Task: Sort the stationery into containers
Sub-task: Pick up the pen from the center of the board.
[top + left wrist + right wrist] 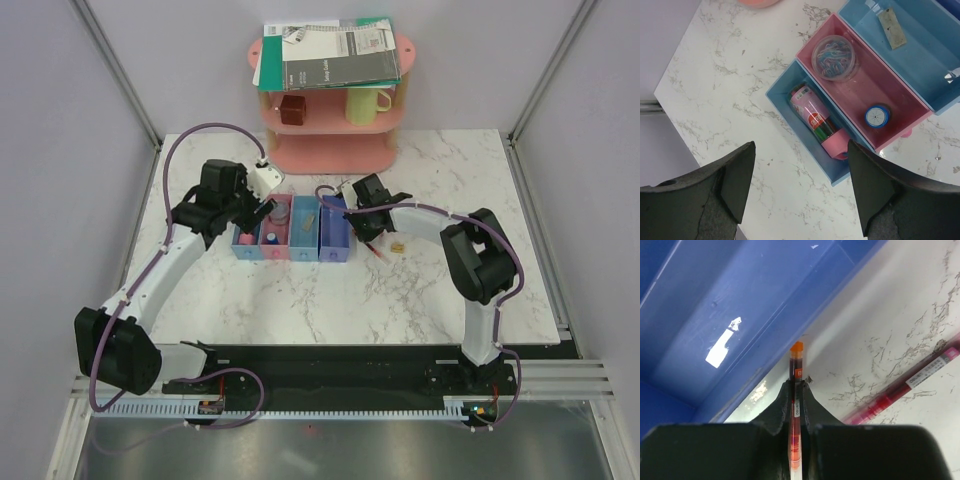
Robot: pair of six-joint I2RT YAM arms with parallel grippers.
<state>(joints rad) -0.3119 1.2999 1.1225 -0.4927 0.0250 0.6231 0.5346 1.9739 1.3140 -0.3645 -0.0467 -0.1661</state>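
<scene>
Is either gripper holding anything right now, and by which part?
The right gripper pinches a red pen on its barrel, just behind the orange-tipped end. The left gripper is open and holds nothing.

A white marble-patterned counter [300,300] fills the middle of the top view. At upper centre, at its far edge, stands a pink shelf rack [330,150]. Grey-green notebooks [335,55] lie stacked on its top tier. On the shelf below sit a brown cube [292,108] at left and a yellow mug [365,103] at right.

The left tool [800,167] is hanging wide open above the blue tray [790,113], where a pink tube [813,116] is lying.
</scene>
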